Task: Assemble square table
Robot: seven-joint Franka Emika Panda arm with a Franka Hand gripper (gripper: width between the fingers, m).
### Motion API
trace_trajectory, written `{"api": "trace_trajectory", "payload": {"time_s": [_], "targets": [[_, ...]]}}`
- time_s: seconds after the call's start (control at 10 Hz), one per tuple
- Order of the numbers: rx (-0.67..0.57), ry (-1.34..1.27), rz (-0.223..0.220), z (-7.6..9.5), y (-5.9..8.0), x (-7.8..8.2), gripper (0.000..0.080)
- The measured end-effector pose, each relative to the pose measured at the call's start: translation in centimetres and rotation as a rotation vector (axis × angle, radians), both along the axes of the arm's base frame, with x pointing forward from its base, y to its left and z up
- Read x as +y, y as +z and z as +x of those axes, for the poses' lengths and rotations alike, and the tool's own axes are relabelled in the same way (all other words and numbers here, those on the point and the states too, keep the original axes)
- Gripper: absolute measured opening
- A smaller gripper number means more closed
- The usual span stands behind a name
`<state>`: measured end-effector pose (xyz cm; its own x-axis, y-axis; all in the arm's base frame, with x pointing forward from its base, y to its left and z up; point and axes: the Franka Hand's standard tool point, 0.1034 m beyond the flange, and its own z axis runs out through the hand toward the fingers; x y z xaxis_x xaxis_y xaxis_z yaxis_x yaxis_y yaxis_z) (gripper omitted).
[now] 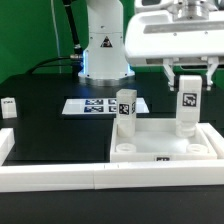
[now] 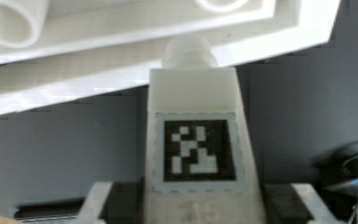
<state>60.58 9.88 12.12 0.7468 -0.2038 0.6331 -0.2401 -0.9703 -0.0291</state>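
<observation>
White plastic all round: the gripper (image 1: 187,85) was clamped on a leg (image 1: 187,105), whose black-and-white tag (image 2: 197,150) carried no readable writing. The leg was held in the air above the square top (image 1: 160,148) (exterior view's right corner). A second leg (image 1: 125,108) stood on the top, and the black table (image 1: 40,130) lay beneath.

Exterior view: one white square tabletop (image 1: 152,135); three short tagged legs, namely a first leg (image 1: 8,107), a second leg (image 1: 125,110) and a third leg (image 1: 187,108); one marker board (image 1: 100,105); one long border wall (image 1: 50,172).
</observation>
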Motion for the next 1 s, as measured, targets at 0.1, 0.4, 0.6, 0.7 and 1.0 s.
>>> {"api": "trace_trajectory", "payload": {"time_s": [0.1,0.4,0.6,0.7,1.0], "targets": [[0.006,0.009,-0.018,0.3,-0.5,0.5,0.0291],[0.017,0.022,-0.039,0.3,-1.5,1.5,0.0291],[0.016,0.023,-0.040,0.3,-1.5,1.5,0.0291],[-0.009,0.033,-0.049,0.2,-1.0,0.8,0.0291],[-0.002,0.033,-0.038,-0.3,-1.5,0.9,0.0291]]}}
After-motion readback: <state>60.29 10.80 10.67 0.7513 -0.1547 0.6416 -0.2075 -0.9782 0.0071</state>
